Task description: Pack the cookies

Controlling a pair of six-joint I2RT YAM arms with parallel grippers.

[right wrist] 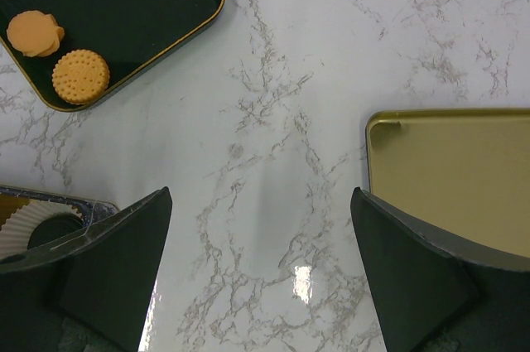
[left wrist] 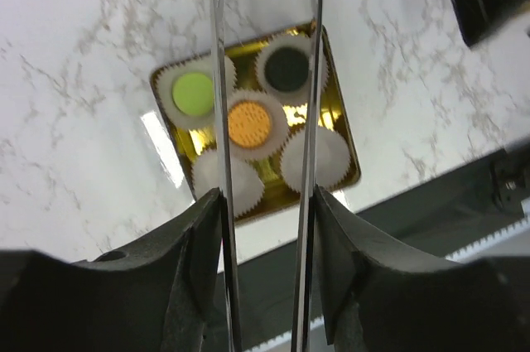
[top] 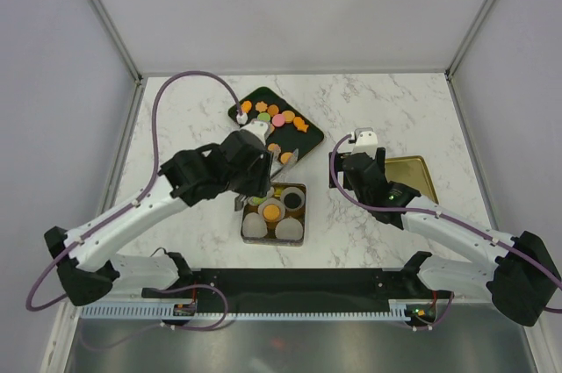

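Several cookies (top: 279,118), orange, pink and green, lie on a black tray (top: 250,96) at the back; some also show in the right wrist view (right wrist: 80,76). A gold box (left wrist: 344,149) holds paper cups with a green cookie (left wrist: 193,93), an orange one (left wrist: 249,122) and a dark one (left wrist: 286,69); two cups (left wrist: 319,157) are empty. My left gripper (left wrist: 267,203) holds metal tongs (left wrist: 219,79) above the box (top: 246,234). The tong arms stand apart and their tips are near the black tray's front edge. My right gripper (right wrist: 261,228) is open and empty over bare marble.
A gold lid (top: 413,182) lies on the table to the right of my right gripper (top: 345,165); it also shows in the right wrist view (right wrist: 451,174). The box's corner with a paper cup (right wrist: 33,224) sits by my right gripper's left finger. Grey walls enclose the table.
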